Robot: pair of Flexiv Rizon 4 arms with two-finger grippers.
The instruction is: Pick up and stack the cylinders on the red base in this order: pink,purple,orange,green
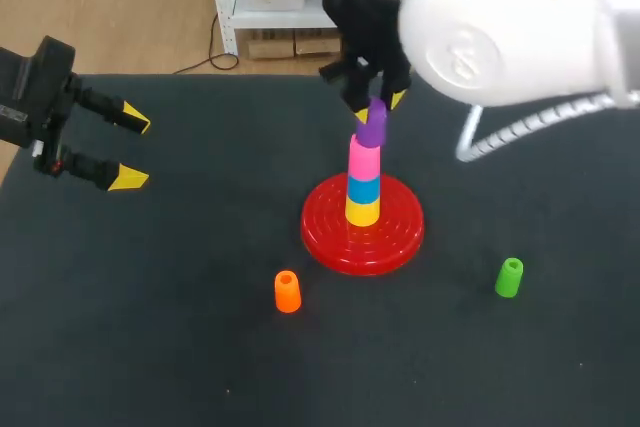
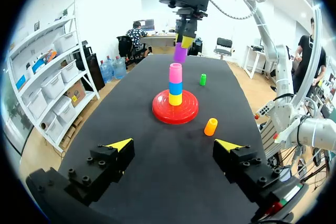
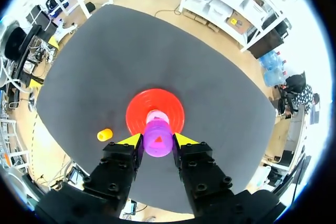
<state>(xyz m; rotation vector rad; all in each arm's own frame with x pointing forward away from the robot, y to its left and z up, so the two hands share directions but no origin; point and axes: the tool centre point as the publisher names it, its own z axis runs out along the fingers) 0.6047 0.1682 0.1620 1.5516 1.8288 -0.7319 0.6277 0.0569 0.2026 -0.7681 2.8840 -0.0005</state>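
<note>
- Our right gripper: clenched on purple cylinder, axis near upright, just above pink cylinder, mid-table.
- Our left gripper: fingers spread, empty, near table's left edge.

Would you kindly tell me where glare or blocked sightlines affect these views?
Head view: highlights gloss the rim of the red base, and the right arm hides the far right of the table. Right wrist view: the purple cylinder, held in the jaws, covers part of the pink cylinder. Left wrist view: the stack shows unobstructed.
</note>
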